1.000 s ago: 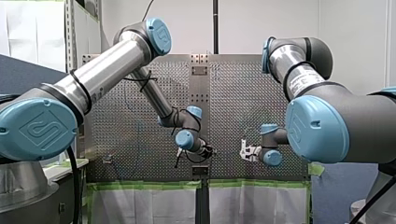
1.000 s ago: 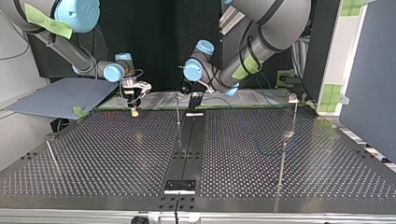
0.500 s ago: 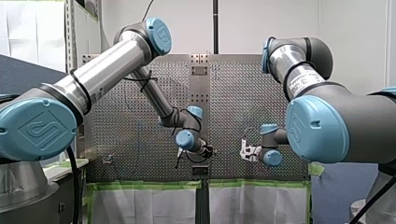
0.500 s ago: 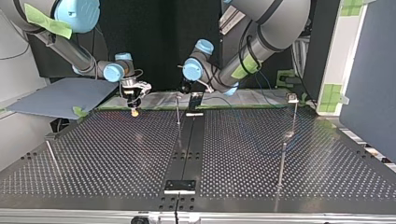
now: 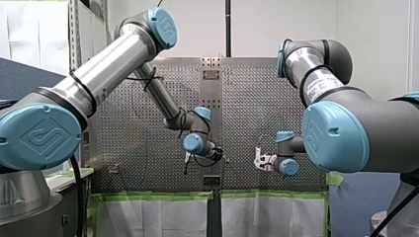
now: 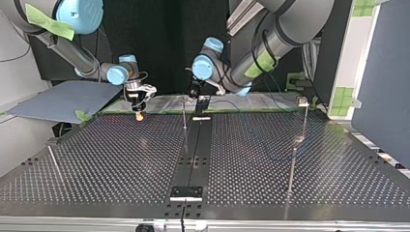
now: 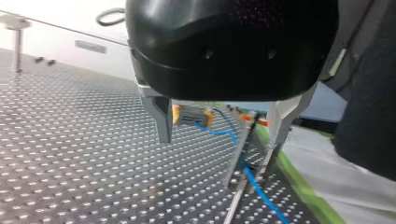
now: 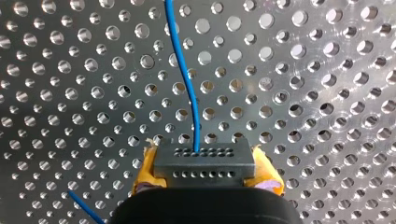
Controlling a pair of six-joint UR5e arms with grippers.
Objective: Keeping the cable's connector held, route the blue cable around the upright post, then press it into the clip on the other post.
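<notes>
1. Right wrist view first: my right claw (image 8: pixel 204 173) was clamped firmly on the cable's dark connector (image 8: pixel 204 163), with its yellow pads (image 8: pixel 147 175) pressed against both ends.
2. The blue cable (image 8: pixel 187 79) came out of the connector's holed face and ran straight away from the claw, over the perforated tabletop (image 8: pixel 327 93). A second short stretch of blue showed low beside the claw.
3. In the top view, that right claw pointed down at the tabletop's far edge, left of the middle, with its yellow tip just above the holes.
4. Over to my left claw (image 7: pixel 219 135): it was spread wide, its metal fingers (image 7: pixel 159 119) well apart and gripping nothing.
5. Through that gap, the thin upright post (image 7: pixel 240 149) stood ahead, nearer to one finger than to the other.
6. The cable ran from the held connector across to the post and then dropped past it toward the tabletop. I could not tell whether it touched the post.
7. In the top view, my left claw hovered just beside the top of that post, near the far edge by the dark centre strip.
8. A second post (image 6: pixel 303 104) with a small fitting on top stood well apart at the top view's right. Whether the cable reached it was too faint to tell.
</notes>
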